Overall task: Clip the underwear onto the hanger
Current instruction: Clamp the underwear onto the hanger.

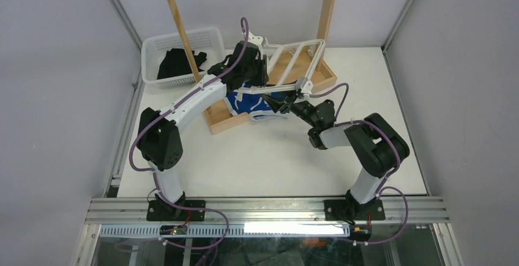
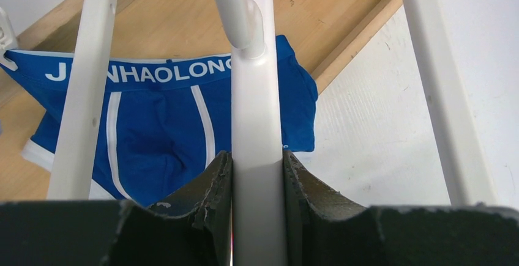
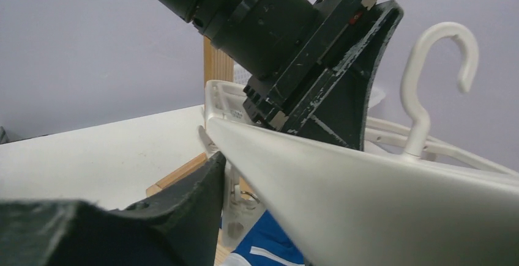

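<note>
White plastic hanger (image 2: pixel 257 113) clamped in left pincer (image 2: pixel 257 163), grip of right pincer (image 1: pixel 286 103) unclear, blue striped underwear (image 2: pixel 153 131) on wooden base (image 2: pixel 177 15).

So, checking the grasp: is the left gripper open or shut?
Left gripper shut on the hanger: both fingers press one white bar, no gap.

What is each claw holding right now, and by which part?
Left claw: clamped on a crossbar of the white hanger. Right claw: against the hanger's frame rail, but one finger is hidden, so its hold cannot be told.
</note>
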`<state>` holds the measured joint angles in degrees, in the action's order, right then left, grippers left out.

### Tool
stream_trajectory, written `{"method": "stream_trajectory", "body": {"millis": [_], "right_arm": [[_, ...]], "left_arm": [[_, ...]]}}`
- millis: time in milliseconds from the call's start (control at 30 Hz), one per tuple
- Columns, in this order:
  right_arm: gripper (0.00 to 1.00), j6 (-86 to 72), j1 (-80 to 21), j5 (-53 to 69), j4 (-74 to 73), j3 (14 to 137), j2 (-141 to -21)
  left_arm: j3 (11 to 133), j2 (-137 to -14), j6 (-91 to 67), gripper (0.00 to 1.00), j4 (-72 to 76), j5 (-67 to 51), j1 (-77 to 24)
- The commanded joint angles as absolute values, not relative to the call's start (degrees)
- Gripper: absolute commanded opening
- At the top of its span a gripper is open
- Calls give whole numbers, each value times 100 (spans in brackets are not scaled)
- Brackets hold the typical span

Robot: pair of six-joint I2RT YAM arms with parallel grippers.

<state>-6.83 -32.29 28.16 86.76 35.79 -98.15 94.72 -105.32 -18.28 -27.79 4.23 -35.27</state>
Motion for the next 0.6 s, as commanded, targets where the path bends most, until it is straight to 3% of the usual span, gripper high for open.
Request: {"method": "stream_trajectory", "body": {"millis": [0,67,233,567], "right_arm": [[41,-743,-3314,3041,9404,3758,-9751],[34,-775,-3319,2975,9402,3747,-9762],[1,-854,-3309,2893,9396,3709,-9795],[0,-1074,-3307,2795,9396,3296,-9755]], "left_arm": [[9599,-10003,-1688,0,-1830,491,-3562],[9593,-10002,-1685,0,-1820,513,-3557],[9587,-9993,-1672,0,-1820,552,-3557],[9556,-10140,-1627,0,-1807,517,-3564]]}}
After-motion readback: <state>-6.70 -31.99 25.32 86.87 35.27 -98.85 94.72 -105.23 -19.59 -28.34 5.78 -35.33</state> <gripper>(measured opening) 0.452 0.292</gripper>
